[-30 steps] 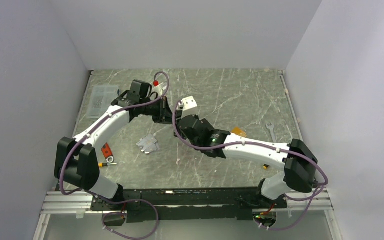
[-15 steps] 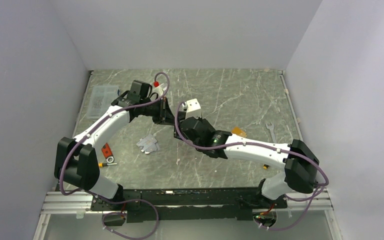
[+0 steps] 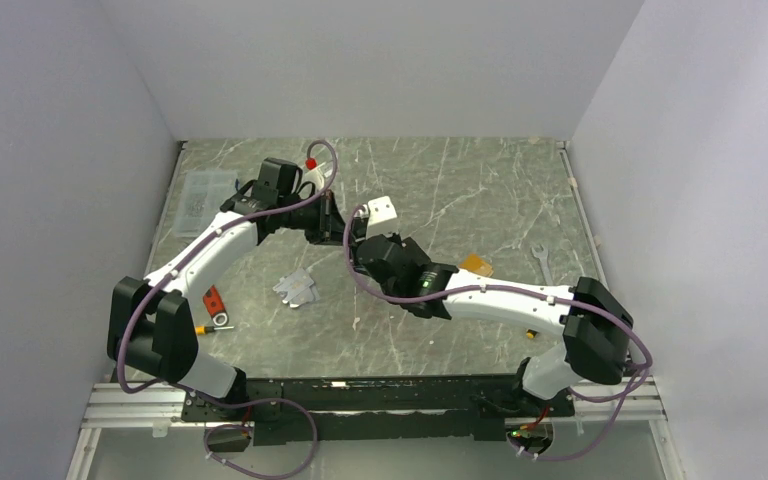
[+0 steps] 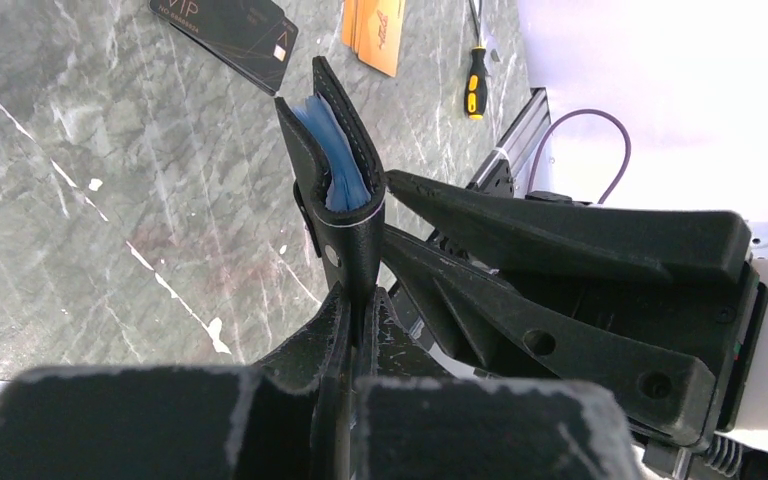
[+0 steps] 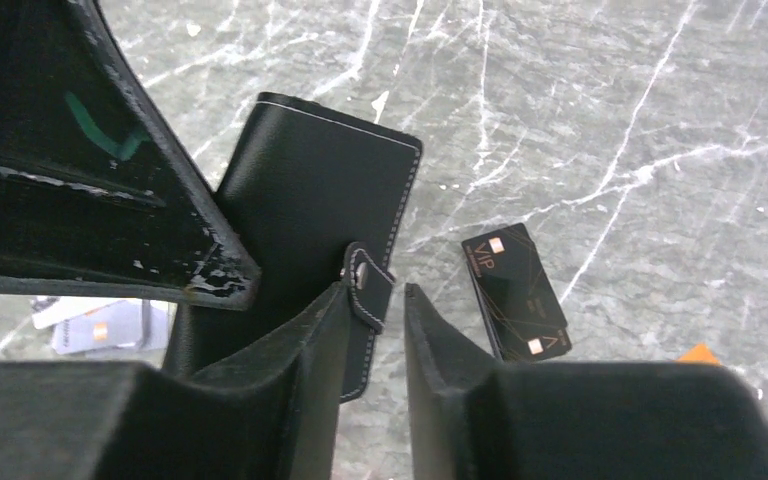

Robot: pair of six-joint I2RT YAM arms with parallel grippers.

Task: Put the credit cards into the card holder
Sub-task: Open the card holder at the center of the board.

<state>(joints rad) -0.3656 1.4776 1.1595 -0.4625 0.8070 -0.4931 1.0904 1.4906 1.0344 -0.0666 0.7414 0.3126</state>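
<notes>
Card holder: the small black leather-like folding card holder [image 4: 345, 190] is standing on edge and appearing to be held clear of the grey marbled table [image 5: 610, 120]; its bluish clear pockets [image 4: 344, 165] are showing at the open edge, only slightly parted.

Left gripper: the left gripper [image 4: 352, 320] is grasping the card holder at its lower edge; its fingers are pressing together on the leather.

Right gripper: the right gripper [image 5: 378, 295] is standing at the side of the card holder; its jaws are parted, and the card holder's short snap tab [image 5: 370, 287] is hanging between them, lying against one finger with a gap to the other; it is not pinching anything, as far as I can see.

Cards: a flat black credit card [image 5: 516, 292] with thin gold lines is lying on the table near the card holder; a small stack of orange-tan cards [image 4: 378, 30] is lying a little farther from the card holder; no card edge is showing in the pockets.

Handling, card holder: I am judging it light and soft; it is likely bending if taken by one flap, so the stitched edge near the fold is the better place; the pocket film is looking thin and slippery.

Handling, cards: they are probably stiff, light and smooth; lying flat, they are giving little to hold, so the edges are the place to take.
</notes>
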